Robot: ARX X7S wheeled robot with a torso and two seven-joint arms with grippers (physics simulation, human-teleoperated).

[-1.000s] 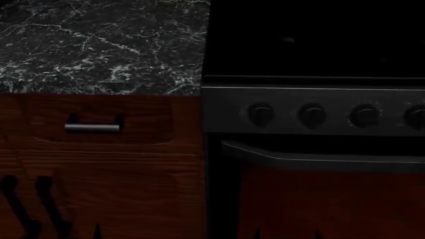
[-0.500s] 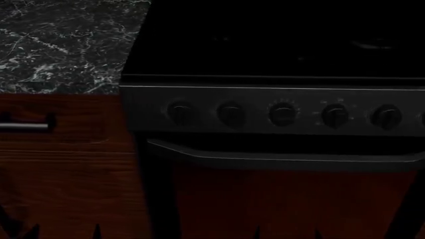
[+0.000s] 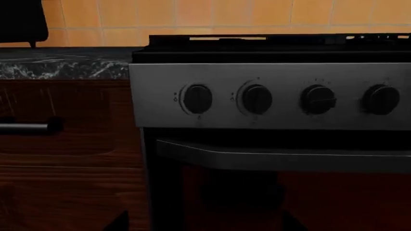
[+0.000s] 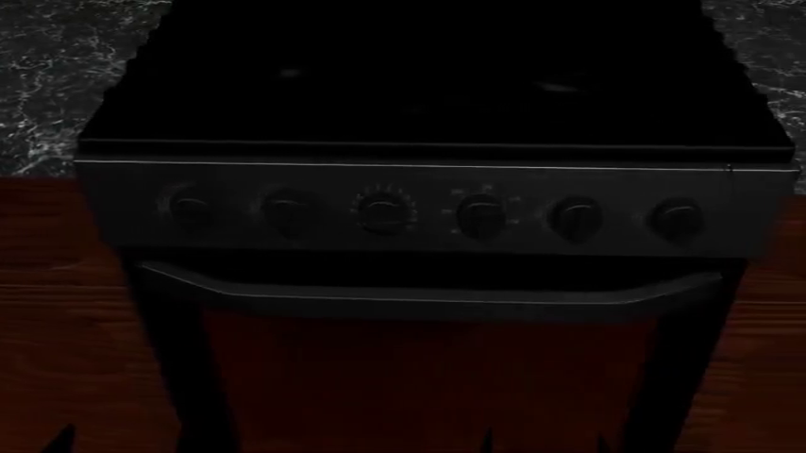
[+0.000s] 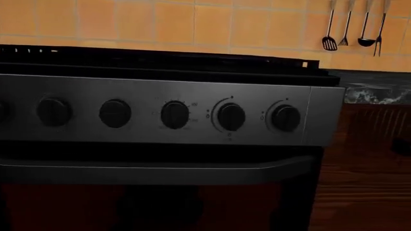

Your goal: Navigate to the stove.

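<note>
Black stove fills the head view squarely, six knobs facing the robot, suggesting arrival; both grippers' fingertips are just visible, spread apart, so they look open

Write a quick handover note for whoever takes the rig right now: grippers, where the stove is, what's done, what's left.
Grippers: the fingertips of both the left and the right one just show at the bottom of the head view, so they look open.
Stove: straight ahead and roughly centred in the head view, all six knobs and the oven door handle in frame; marble countertop on both sides.
Done: the base faces the stove squarely, close up.
Left: probably nothing beyond a small final approach or stopping.
</note>
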